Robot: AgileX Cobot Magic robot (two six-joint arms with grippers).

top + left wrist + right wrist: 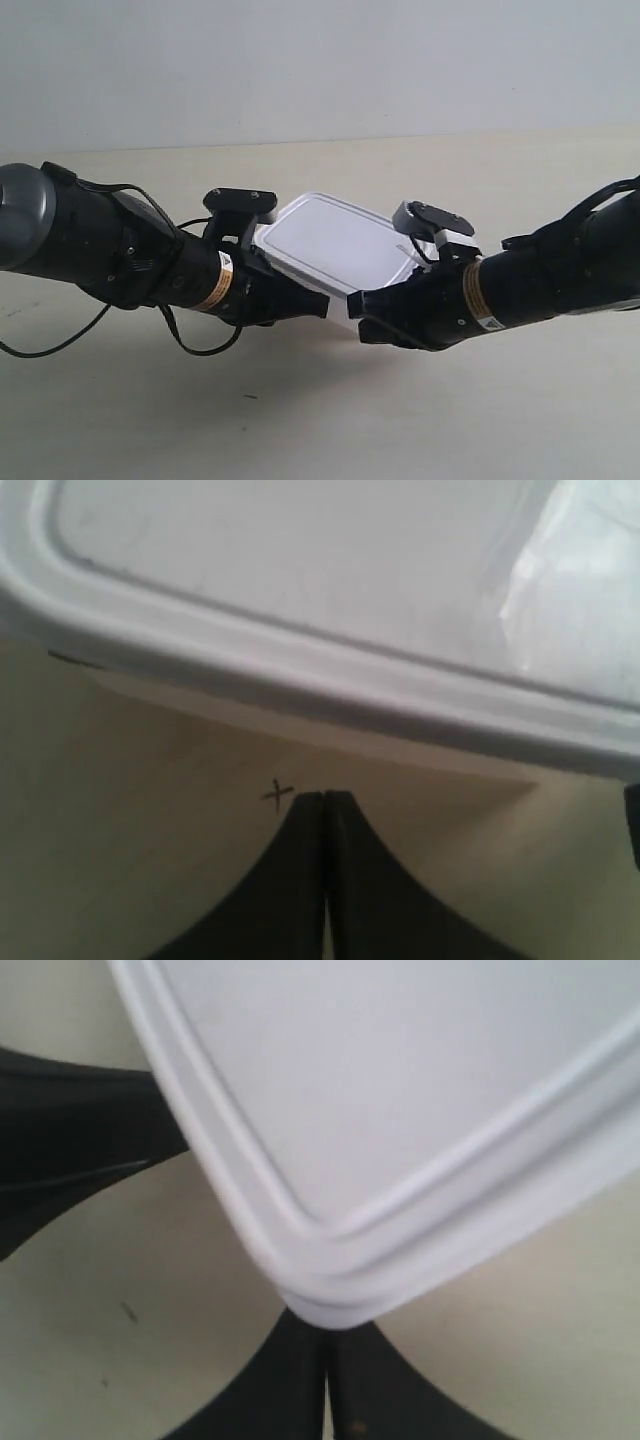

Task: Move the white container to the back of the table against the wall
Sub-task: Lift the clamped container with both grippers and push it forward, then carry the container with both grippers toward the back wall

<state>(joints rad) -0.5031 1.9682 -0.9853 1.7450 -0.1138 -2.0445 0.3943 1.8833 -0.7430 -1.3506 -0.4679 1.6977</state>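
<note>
Left hand (pixel 323 798): fingers pressed together, holding nothing, tips just short of a long edge of the white container (pixel 330 560). Right hand (pixel 325 1332): likewise closed and empty, tips meeting a rounded corner of the container. The container sits between both arms at mid tabletop (pixel 330 420), well apart from the wall (pixel 300 60).

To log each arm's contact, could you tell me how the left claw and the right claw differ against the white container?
The left claw faces a straight edge of the white container; the right claw faces a rounded corner. The left claw's tip stands apart from the edge, with table showing between; the right claw's tip meets the corner, which overlaps it. Both are shut, holding nothing.
</note>
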